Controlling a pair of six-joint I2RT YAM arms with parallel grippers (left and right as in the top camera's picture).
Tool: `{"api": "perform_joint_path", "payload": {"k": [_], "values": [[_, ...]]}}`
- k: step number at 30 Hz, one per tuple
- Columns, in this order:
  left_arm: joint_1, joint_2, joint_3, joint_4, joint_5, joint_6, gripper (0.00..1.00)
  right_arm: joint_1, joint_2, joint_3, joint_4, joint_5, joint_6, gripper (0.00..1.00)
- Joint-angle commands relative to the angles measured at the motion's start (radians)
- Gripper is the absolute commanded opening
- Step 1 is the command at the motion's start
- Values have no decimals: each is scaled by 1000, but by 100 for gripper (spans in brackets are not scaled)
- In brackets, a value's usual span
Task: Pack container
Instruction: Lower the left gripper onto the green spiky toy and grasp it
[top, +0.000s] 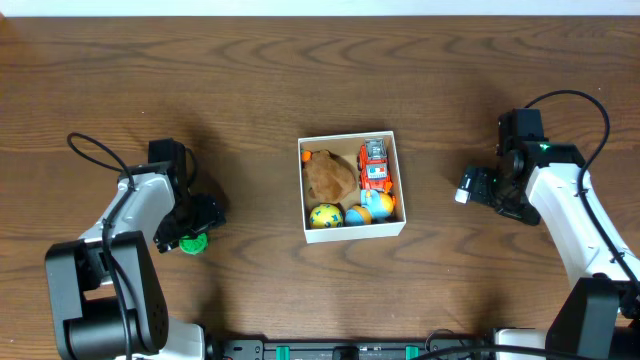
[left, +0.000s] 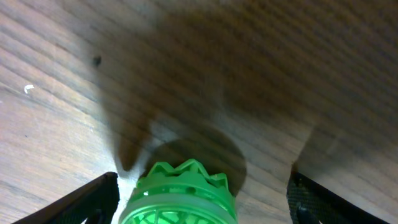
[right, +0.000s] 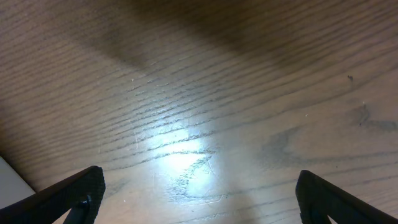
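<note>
The container (top: 355, 230) sits at the middle of the tabletop (top: 480, 70), well apart from both arms. It is a shallow square box with thin white walls and a white floor. It looks light and a little flexible, so a nudge would likely slide it across the smooth wood. If it has to be moved, pinching one wall over the rim near a corner, where the card is stiffest, seems the safest hold. A squeeze at mid-wall could buckle it.

It is already crowded. A soft brown plush toy (top: 329, 176) fills the left part and a red toy car (top: 374, 166) lies along the right wall. A yellow-and-green ball (top: 325, 215) and a blue-and-orange ball (top: 372, 207) sit along the near wall. The only free room appears to be a narrow gap between the plush and the car.

Far to the left, a green toy (left: 179, 196) rests on the tabletop. It is hard-looking ribbed plastic with a scalloped top edge, probably light and a little slick. The left claw (left: 204, 177) straddles it with its fingers spread wide and a gap on each side. The right claw (right: 200, 174) is also spread apart, over bare, glossy wood grain, and holds nothing.
</note>
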Motion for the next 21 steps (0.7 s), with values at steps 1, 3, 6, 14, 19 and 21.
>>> {"api": "perform_joint_path", "payload": {"k": [1, 3, 6, 14, 19, 21], "values": [[3, 46, -7, 1, -8, 1, 87, -5, -3, -2, -2, -3, -12, 99], [3, 56, -7, 0, -8, 1, 87, -5, -3, -2, -2, -3, -12, 99], [3, 57, -7, 0, -8, 1, 83, -5, -3, -2, -2, -3, -12, 99], [3, 57, -7, -15, -8, -3, 61, -5, -3, -2, -2, -3, -12, 99], [3, 57, -7, -19, -8, -3, 51, -5, -3, -2, -2, -3, -12, 99], [3, 57, -7, -20, -8, -3, 45, -5, -3, -2, -2, -3, -12, 99]]}}
